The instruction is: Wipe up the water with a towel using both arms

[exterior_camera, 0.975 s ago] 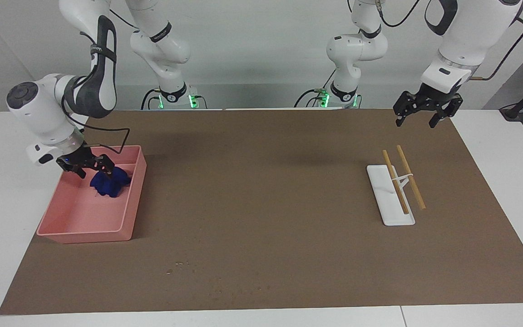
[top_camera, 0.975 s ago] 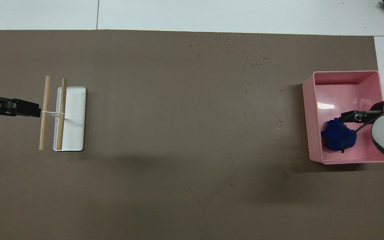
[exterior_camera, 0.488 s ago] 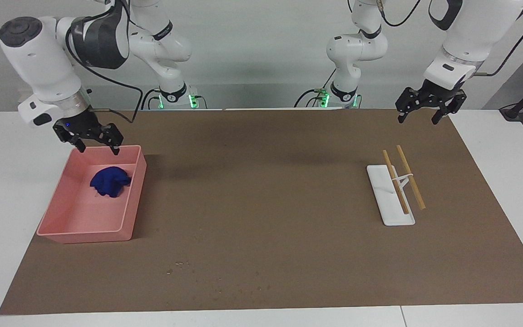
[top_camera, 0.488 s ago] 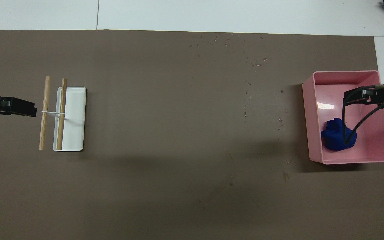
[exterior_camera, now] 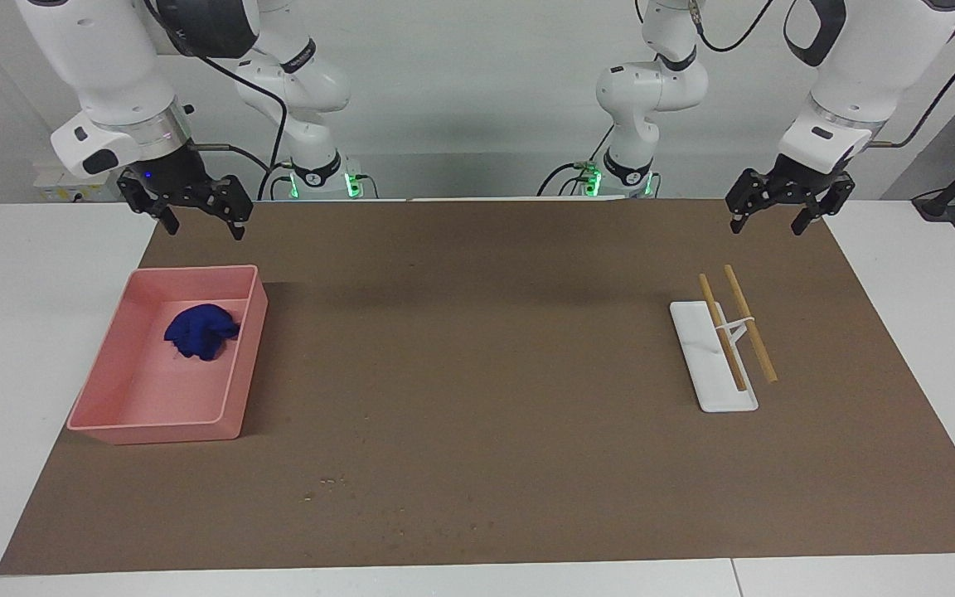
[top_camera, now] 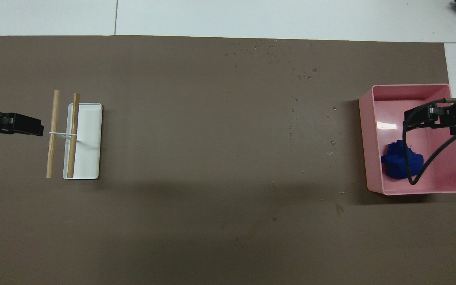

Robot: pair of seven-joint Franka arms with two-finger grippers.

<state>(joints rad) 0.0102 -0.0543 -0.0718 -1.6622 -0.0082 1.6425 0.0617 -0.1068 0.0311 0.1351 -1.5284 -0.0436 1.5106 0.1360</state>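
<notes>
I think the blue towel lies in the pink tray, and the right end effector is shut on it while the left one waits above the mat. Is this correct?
Not quite. The towel does lie in the pink tray, but the right end effector is not shut on it: in the facing view it hangs open and empty high above the tray. The left end effector does wait above the mat.

Colours, plain, no patterns
Royal-blue towel (exterior_camera: 201,331) in pink tray (exterior_camera: 146,426); brown mat (exterior_camera: 477,398); white dish (exterior_camera: 705,365); 2 tan sticks (exterior_camera: 749,324).
</notes>
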